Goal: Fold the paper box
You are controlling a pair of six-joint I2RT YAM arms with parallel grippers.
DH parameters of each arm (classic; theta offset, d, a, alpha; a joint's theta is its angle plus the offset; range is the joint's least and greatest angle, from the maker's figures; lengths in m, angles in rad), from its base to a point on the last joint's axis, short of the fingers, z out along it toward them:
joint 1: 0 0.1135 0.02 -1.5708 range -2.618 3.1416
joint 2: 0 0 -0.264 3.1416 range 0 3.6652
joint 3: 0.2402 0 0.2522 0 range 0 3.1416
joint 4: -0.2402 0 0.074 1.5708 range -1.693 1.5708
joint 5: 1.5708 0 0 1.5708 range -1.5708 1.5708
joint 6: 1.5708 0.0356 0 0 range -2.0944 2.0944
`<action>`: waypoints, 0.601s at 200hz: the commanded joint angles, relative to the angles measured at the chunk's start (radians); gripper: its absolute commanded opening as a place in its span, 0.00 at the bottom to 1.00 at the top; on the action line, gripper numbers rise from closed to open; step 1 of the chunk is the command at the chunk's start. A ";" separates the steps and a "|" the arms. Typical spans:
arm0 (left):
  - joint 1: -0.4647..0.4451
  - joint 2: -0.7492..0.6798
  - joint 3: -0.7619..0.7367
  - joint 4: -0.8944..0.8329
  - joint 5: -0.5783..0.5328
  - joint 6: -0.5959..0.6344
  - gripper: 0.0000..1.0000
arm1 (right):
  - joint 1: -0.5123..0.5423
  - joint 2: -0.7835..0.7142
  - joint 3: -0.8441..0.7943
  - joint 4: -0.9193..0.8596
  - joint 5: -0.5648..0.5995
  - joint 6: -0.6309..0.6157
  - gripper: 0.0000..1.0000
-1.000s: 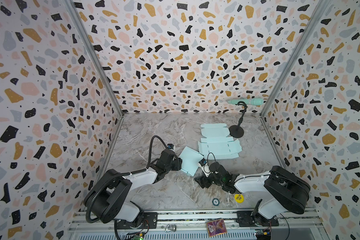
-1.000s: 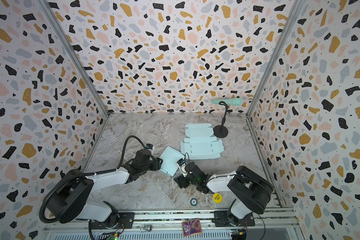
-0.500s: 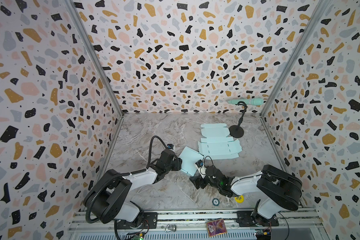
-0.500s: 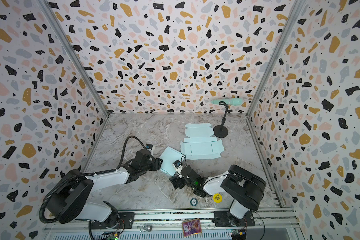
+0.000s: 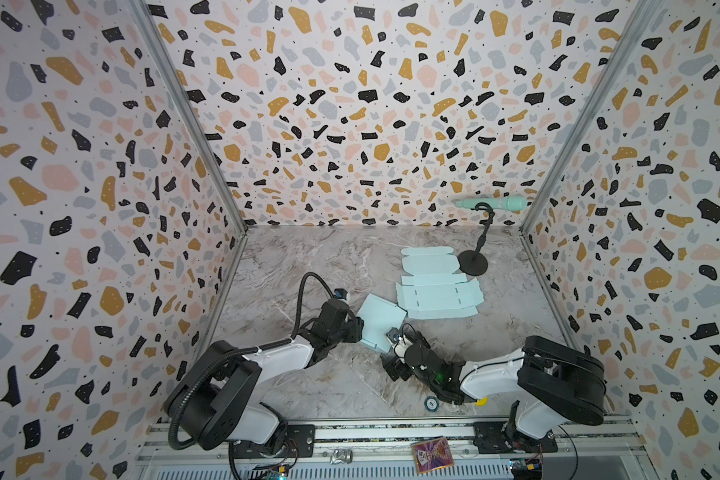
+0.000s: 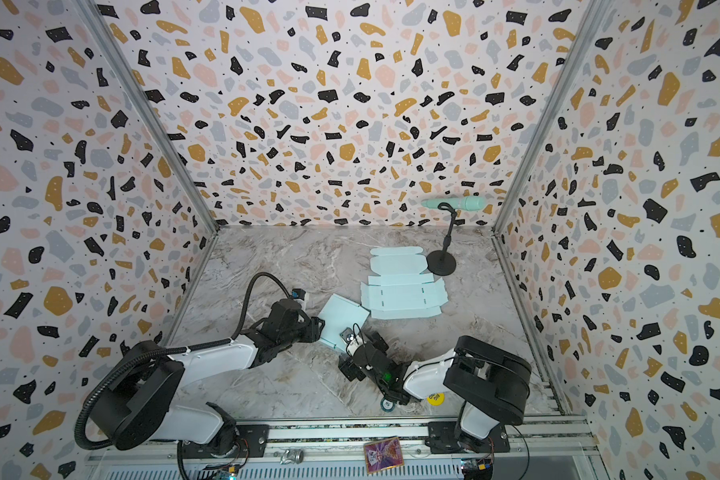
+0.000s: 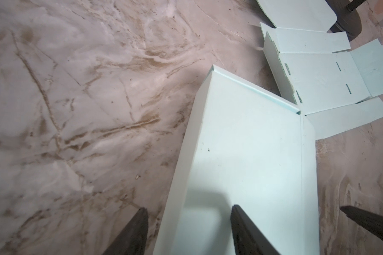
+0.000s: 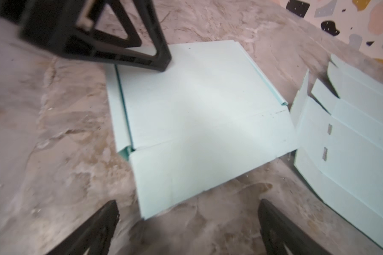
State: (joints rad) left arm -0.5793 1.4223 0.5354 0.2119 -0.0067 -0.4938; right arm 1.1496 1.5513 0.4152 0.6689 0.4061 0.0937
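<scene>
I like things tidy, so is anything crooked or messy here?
The half-folded mint box lies crooked, turned at an angle, while the flat box sheet behind it lies straight. A small round token and a yellow sticker sit stray at the front of the marble table. Nothing looks spilled.

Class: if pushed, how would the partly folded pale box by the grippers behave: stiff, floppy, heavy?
The partly folded box probably hinges at its visible creases, panels staying flat. Thin sheet, so likely light, sliding easily on the smooth table.
</scene>
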 commanded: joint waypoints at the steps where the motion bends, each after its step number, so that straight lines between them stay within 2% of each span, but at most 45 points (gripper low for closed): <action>1: -0.007 -0.003 -0.004 -0.047 0.015 0.010 0.60 | 0.021 -0.106 -0.062 0.087 0.061 -0.115 0.99; 33: -0.006 0.010 -0.008 -0.024 0.024 0.010 0.59 | -0.021 -0.148 -0.039 0.071 0.043 -0.217 0.99; 81: -0.005 0.014 -0.008 -0.019 0.025 0.027 0.58 | -0.093 -0.058 0.012 0.101 -0.143 -0.371 0.99; 120: -0.004 0.028 -0.006 -0.011 0.033 0.034 0.58 | -0.108 -0.080 0.007 0.124 -0.277 -0.388 0.99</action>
State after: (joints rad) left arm -0.5793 1.4254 0.5354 0.2165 0.0143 -0.4839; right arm 1.0496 1.5040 0.4011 0.7570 0.2523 -0.2558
